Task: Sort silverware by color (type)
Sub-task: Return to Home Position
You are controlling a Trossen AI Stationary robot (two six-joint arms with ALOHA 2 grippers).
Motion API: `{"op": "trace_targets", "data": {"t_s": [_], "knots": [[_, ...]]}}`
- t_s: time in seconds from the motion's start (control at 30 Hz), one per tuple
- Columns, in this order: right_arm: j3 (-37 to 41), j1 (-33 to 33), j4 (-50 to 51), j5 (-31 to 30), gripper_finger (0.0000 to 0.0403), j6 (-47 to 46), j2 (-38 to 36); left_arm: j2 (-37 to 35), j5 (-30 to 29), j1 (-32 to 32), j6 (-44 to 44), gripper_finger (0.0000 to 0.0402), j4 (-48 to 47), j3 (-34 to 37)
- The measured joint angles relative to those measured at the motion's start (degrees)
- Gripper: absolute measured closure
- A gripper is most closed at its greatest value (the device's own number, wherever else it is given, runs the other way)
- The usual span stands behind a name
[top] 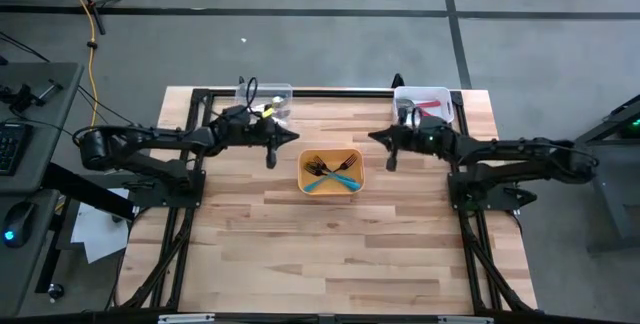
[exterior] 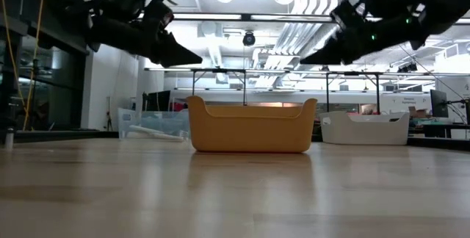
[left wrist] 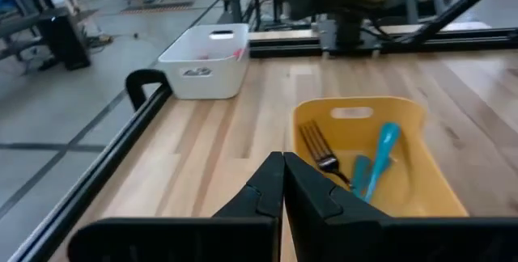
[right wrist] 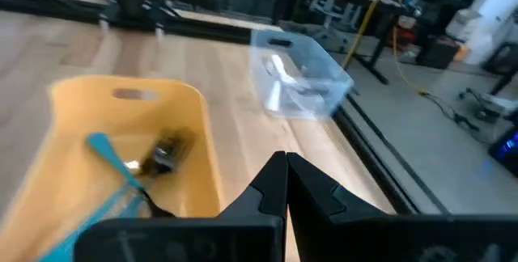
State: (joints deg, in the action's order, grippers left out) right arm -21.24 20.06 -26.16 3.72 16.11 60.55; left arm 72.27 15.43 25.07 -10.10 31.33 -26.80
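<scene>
Left gripper [top: 271, 158]: fingers pressed together, holding nothing, raised above the bench [top: 330, 254] just beside the yellow bin [top: 331, 186].
Right gripper [top: 391, 160]: likewise closed and empty, raised just off the bin's opposite side.
Yellow bin: between both grippers; holds black forks [top: 344, 167] and blue pieces [top: 318, 183], crossed and overlapping.
Clear bin [top: 270, 97]: behind the left gripper, at the bench's far edge; contents unclear.
White bin [top: 425, 99]: behind the right gripper; something pink inside.
Risk: overlapping pieces may lift together or slip from a pinch; both arms reaching in at once could collide.
</scene>
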Motion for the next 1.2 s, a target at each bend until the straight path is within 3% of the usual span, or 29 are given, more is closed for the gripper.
{"op": "trace_targets", "data": {"t_s": [0.23,0.53,0.67,1.0,1.2], "knots": [[6.2,9.0,-6.5,10.0,0.0403,-4.0,-1.6,-0.3,1.5,-1.5,2.6,0.0401,8.2,6.0],[16.7,3.4,-10.5,-3.1,0.0403,-6.9,-15.7,-10.0,2.5,-2.4,5.6,0.0401,10.9,12.6],[20.3,1.1,-9.6,-5.2,0.0403,-7.5,-21.4,-16.0,2.1,-2.4,6.9,0.0401,10.2,15.5],[20.7,-1.5,5.2,-5.5,0.0403,-8.2,-36.6,-28.5,1.0,-2.4,9.7,0.0401,5.6,22.4],[20.7,-2.5,14.3,-9.3,0.0403,-8.6,-44.8,-36.2,-0.9,-2.5,10.4,0.0401,1.6,26.1]]}}
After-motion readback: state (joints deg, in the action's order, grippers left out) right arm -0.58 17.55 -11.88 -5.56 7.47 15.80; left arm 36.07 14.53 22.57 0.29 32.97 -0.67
